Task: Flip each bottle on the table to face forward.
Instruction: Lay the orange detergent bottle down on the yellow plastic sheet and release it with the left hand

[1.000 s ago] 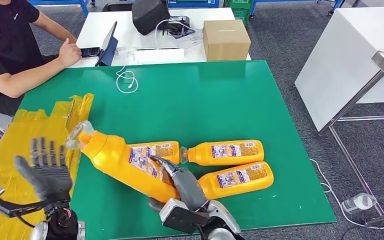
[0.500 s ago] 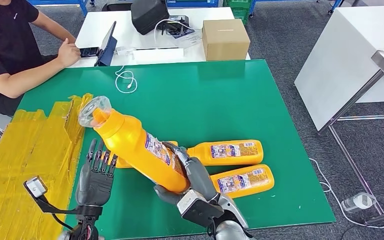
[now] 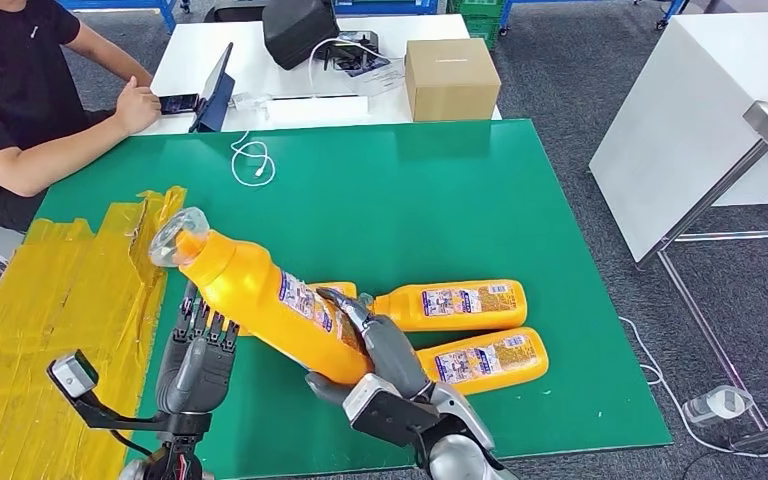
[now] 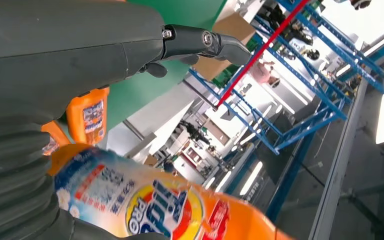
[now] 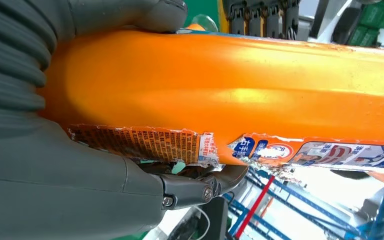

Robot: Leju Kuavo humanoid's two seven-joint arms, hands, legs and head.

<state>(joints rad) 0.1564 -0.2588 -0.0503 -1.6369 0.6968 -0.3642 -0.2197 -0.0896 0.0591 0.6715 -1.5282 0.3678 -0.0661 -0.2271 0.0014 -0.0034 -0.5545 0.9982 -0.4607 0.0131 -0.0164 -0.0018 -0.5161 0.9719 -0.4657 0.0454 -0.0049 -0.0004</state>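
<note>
My right hand grips the base end of a large orange bottle and holds it tilted off the green mat, its clear cap pointing up and to the left. In the right wrist view the thumb and fingers wrap the orange bottle at its torn label. My left hand stands open with fingers upright, right against the bottle's underside; the bottle's label lies close to its palm. Two orange bottles lie on the mat; a third is mostly hidden.
Yellow tape covers the table's left part. A person sits at the back left by a white table with a cardboard box, and a white cable lies on the mat's far edge. Another white table stands at the right.
My left hand has swung from over the yellow tape to the right, up against the bottle. My right hand has raised the bottle's cap end and shifted it slightly right.
</note>
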